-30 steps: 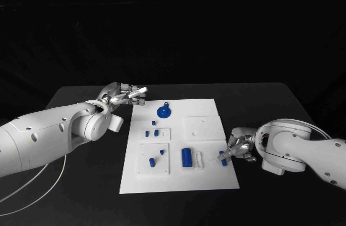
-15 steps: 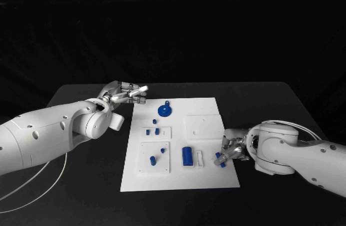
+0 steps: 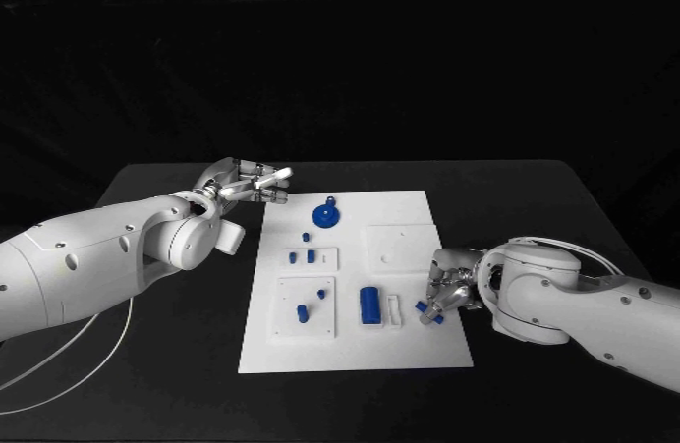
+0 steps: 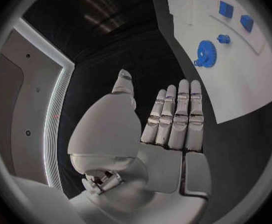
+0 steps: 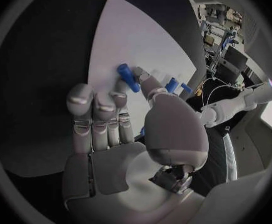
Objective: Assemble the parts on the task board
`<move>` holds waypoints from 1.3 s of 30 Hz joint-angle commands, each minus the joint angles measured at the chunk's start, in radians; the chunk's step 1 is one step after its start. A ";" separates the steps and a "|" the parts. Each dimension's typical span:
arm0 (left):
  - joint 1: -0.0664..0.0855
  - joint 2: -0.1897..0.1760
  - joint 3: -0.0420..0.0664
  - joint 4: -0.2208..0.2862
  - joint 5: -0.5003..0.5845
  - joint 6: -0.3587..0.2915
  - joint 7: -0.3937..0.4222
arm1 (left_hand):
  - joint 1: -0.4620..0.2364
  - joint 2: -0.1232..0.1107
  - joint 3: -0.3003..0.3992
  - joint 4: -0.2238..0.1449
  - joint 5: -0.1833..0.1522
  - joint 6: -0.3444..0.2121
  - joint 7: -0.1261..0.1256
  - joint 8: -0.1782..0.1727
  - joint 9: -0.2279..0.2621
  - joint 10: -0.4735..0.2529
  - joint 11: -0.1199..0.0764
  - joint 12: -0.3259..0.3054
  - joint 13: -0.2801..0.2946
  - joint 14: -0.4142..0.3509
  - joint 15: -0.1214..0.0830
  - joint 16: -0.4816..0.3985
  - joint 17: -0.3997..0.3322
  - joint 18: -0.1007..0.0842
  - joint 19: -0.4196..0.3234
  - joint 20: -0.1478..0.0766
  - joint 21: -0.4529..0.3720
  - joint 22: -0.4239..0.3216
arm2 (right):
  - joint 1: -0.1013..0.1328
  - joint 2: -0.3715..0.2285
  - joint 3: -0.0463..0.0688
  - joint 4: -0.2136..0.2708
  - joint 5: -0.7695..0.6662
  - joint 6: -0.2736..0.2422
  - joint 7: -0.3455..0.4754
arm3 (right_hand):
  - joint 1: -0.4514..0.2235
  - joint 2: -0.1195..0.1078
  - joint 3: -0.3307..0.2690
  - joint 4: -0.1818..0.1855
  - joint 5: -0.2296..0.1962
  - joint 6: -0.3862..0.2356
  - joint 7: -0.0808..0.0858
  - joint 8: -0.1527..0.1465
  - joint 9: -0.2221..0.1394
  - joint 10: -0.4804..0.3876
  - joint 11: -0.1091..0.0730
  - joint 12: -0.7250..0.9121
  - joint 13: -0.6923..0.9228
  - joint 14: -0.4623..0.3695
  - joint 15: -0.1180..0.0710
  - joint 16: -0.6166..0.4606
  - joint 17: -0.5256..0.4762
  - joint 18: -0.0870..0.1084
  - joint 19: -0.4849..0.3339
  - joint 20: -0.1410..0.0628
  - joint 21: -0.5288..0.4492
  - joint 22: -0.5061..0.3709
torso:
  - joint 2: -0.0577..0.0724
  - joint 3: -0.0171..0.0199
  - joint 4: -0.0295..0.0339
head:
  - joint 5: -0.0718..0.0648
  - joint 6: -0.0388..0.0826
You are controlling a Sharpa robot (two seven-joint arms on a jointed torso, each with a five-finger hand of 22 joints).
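Head view: right hand (image 3: pixel 451 291) pinches a small blue peg (image 3: pixel 429 312) over the board (image 3: pixel 404 350)'s right edge, just right of the blue bar (image 3: pixel 369 305). Left hand (image 3: pixel 244 185), empty and fingers spread, hovers off the board's far-left corner.

A black table (image 3: pixel 170 364) stands before a black backdrop (image 3: pixel 340 60) that hangs in soft folds. A pale lit strip (image 4: pixel 56 104) runs along a grey wall.

The task board (image 3: pixel 404 340) lies mid-table (image 3: pixel 170 384), left hand (image 3: pixel 244 186) beside its far-left corner, right hand (image 3: pixel 446 291) at its right edge.
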State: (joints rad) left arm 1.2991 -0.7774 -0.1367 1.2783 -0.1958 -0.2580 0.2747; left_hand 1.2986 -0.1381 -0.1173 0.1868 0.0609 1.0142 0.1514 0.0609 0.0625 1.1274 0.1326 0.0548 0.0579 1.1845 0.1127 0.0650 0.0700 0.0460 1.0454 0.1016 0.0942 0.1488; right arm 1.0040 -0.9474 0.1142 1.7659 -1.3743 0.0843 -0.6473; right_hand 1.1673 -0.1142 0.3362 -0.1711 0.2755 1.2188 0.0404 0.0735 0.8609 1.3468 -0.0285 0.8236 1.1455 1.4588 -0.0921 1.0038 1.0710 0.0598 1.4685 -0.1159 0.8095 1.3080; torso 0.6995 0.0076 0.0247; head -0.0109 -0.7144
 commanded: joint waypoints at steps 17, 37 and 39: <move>0.000 -0.002 0.001 0.004 0.001 0.028 -0.020 | 0.000 0.010 0.008 -0.011 0.006 -0.008 0.000 0.003 0.000 -0.010 0.001 0.005 0.001 0.002 0.003 0.000 0.001 -0.003 -0.003 -0.003 0.008 0.001 | -0.033 -0.023 -0.014 0.013 0.267 -0.170 -0.004 | -0.064 0.002 0.366 -0.106 0.350 -0.048 0.039 -0.011 -0.796 0.005 -0.009 0.018 0.007 -0.006 -0.003 0.002 0.002 0.010 0.042 -0.002 0.036 0.098 | 0.001 0.0001 -0.0007 | 0.005 -0.005; 0.000 -0.002 0.001 0.005 -0.005 0.036 -0.032 | 0.002 0.005 0.009 -0.006 0.006 -0.009 0.000 0.003 0.000 -0.016 0.003 0.005 0.001 0.000 0.004 0.000 0.001 -0.003 -0.004 -0.003 0.008 0.002 | -0.031 -0.002 0.005 0.034 0.358 -0.235 0.022 | -0.060 0.010 0.254 -0.090 0.332 -0.031 0.033 -0.011 -0.796 0.006 -0.013 0.013 0.008 -0.005 -0.005 -0.002 -0.002 0.008 0.045 -0.003 0.026 0.094 | 0.001 -0.0011 -0.0002 | 0.009 -0.007; 0.000 -0.002 0.001 0.005 -0.005 0.037 -0.034 | 0.002 0.005 0.009 -0.006 0.006 -0.009 0.000 0.003 0.000 -0.016 0.003 0.005 0.001 0.000 0.004 0.000 0.001 -0.003 -0.004 -0.003 0.008 0.002 | -0.030 0.001 0.006 0.033 0.360 -0.232 0.018 | -0.059 0.014 0.237 -0.088 0.324 -0.029 0.032 -0.011 -0.796 0.007 -0.013 0.014 0.009 -0.004 -0.005 -0.001 -0.001 0.007 0.046 -0.003 0.022 0.094 | 0.001 -0.0014 0.0001 | 0.009 -0.006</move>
State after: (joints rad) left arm 1.2991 -0.7800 -0.1368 1.2805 -0.1983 -0.2373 0.2421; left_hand 1.2986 -0.1381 -0.1101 0.1796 0.0609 1.0143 0.1515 0.0609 0.0625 1.1167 0.1362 0.0548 0.0578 1.1844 0.1127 0.0650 0.0699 0.0460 1.0454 0.1016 0.0983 0.1493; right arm 0.9795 -0.9501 0.1245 1.8019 -1.0387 -0.1589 -0.6175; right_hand 1.1074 -0.1064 0.5800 -0.2595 0.6015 1.1825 0.0733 0.0579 0.0620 1.3565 -0.0378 0.8390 1.1532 1.4551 -0.0926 1.0038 1.0700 0.0602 1.4684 -0.1159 0.8375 1.3076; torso 0.7004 0.0070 0.0245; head -0.0022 -0.7205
